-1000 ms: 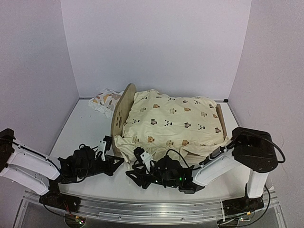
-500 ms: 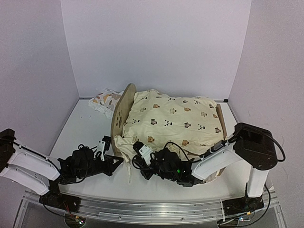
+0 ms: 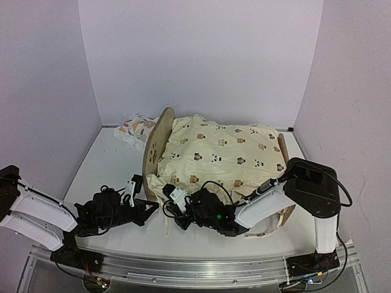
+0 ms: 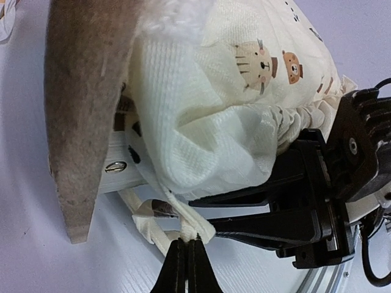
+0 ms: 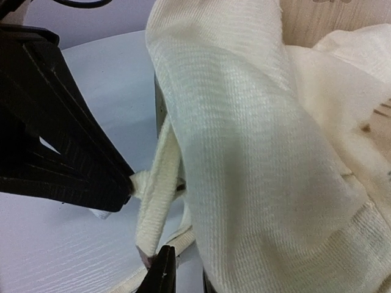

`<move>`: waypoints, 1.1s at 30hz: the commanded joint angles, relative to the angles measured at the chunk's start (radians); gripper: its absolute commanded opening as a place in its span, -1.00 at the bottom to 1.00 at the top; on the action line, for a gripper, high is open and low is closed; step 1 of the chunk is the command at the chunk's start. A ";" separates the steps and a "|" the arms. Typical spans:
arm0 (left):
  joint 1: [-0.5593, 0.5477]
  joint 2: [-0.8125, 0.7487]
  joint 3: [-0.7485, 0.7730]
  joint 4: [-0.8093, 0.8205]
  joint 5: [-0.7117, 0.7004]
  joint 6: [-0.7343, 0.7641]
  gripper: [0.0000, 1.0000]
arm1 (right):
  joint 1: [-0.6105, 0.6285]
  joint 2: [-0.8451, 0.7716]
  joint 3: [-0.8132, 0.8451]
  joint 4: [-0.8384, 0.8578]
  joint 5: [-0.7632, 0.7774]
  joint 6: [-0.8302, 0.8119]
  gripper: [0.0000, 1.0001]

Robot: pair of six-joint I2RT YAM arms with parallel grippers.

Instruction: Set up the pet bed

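Observation:
The pet bed (image 3: 156, 141) stands mid-table, its rounded plywood end board on the left. A cream animal-print quilt (image 3: 223, 155) lies over it. At the bed's near left corner both grippers meet on the quilt's cream tie straps (image 4: 177, 213). My left gripper (image 4: 186, 243) is shut on a strap just below the quilt's corner. My right gripper (image 5: 183, 268) comes from the right, jaws drawn narrow with a strap (image 5: 156, 195) running between them; one finger is hidden behind the quilt (image 5: 256, 152). In the top view the left gripper (image 3: 153, 206) and right gripper (image 3: 167, 207) are almost touching.
A small leaf-print pillow (image 3: 135, 127) lies behind the end board at the back left. The end board (image 4: 79, 116) stands just behind my left gripper's fingertips. A loose strap (image 3: 166, 227) trails on the table toward the front. Walls close in both sides and the back.
My right arm has shifted a little back and down at the bed's near left corner, and its jaws have narrowed on the strap. The left arm has stayed put.

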 commanded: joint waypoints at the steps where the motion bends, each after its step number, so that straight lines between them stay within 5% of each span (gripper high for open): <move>1: 0.008 -0.018 -0.007 0.037 0.013 0.023 -1.00 | -0.013 0.043 0.067 0.013 -0.029 -0.033 -0.60; 33: 0.033 -0.098 -0.020 -0.006 0.044 0.022 -1.00 | -0.095 0.142 0.076 0.334 -0.241 -0.023 -0.14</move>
